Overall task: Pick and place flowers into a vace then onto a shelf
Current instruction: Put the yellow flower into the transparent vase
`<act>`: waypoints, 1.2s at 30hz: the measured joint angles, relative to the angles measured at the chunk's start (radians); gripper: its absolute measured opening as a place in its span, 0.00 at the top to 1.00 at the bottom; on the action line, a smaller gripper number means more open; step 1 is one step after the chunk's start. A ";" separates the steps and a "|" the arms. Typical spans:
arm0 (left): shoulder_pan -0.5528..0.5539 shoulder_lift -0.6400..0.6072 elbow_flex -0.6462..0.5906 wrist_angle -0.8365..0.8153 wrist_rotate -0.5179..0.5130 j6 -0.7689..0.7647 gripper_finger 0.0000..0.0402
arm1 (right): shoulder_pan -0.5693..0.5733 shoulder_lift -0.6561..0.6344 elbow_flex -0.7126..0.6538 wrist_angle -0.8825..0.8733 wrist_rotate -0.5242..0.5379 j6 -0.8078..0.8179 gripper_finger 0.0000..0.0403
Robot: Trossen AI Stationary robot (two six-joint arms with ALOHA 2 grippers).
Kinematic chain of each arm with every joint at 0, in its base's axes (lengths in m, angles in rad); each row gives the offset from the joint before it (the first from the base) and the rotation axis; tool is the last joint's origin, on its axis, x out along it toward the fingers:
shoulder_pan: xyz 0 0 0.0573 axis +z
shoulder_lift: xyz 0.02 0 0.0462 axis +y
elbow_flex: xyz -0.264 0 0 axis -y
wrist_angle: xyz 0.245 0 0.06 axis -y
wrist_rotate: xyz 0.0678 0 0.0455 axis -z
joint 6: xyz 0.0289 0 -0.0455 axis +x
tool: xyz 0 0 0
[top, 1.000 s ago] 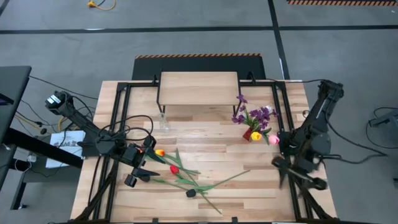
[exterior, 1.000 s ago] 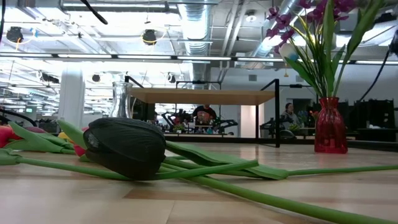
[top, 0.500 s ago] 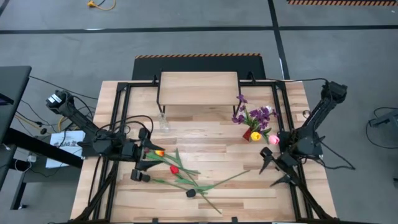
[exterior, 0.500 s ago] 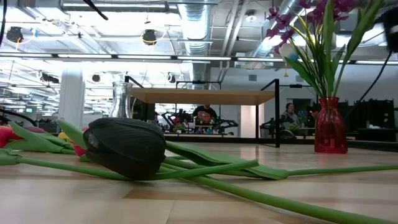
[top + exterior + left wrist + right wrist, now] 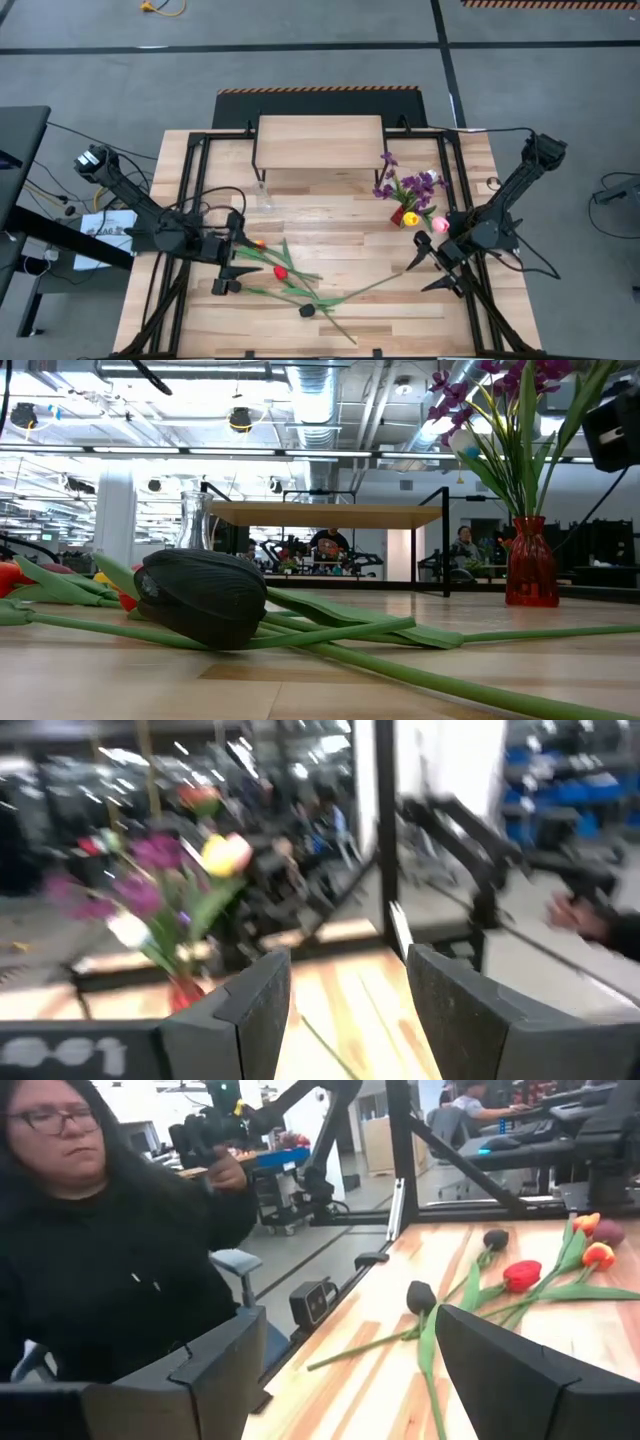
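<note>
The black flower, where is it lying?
In the high view the black flower lies flat on the table's near middle, just in front of the red flower, between both arms. Neither gripper touches it.

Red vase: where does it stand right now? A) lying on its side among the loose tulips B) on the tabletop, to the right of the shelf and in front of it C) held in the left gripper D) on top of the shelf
B: the red vase stands upright on the tabletop with flowers in it, clear of the shelf, whose board is bare.
</note>
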 joint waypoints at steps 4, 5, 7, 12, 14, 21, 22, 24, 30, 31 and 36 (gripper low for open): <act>0.004 0.000 0.000 -0.127 0.053 -0.088 0.52 | 0.005 0.000 0.000 -0.012 0.000 -0.021 0.29; 0.006 0.000 0.000 -0.166 0.055 -0.121 0.52 | 0.005 0.000 0.000 -0.014 0.000 -0.023 0.29; 0.010 0.000 0.000 -0.253 0.055 -0.186 0.52 | 0.005 0.000 0.000 -0.013 0.000 -0.023 0.29; 0.025 0.000 0.044 -0.572 0.083 -0.422 0.52 | 0.005 0.000 0.000 -0.013 0.000 -0.013 0.29; 0.034 0.000 0.064 -0.721 0.114 -0.528 0.52 | 0.005 0.000 0.000 -0.013 0.000 0.005 0.29; 0.094 0.000 0.109 -1.106 0.169 -0.778 0.52 | 0.005 0.000 -0.001 -0.012 0.000 0.045 0.29; 0.110 0.000 0.109 -1.127 0.170 -0.780 0.52 | 0.005 0.000 -0.001 -0.012 0.000 0.045 0.29; 0.149 0.005 0.109 -1.147 0.184 -0.779 0.52 | 0.005 0.000 -0.001 -0.013 0.000 0.045 0.29; 0.275 0.082 0.109 -1.110 0.319 -0.683 0.53 | 0.004 0.000 0.007 0.004 0.000 0.022 0.29; 0.292 0.098 0.109 -1.100 0.343 -0.664 0.53 | 0.004 0.000 0.009 0.014 0.000 0.015 0.29; 0.352 0.189 0.109 -1.099 0.440 -0.575 0.54 | 0.003 0.000 0.011 0.020 0.000 0.001 0.29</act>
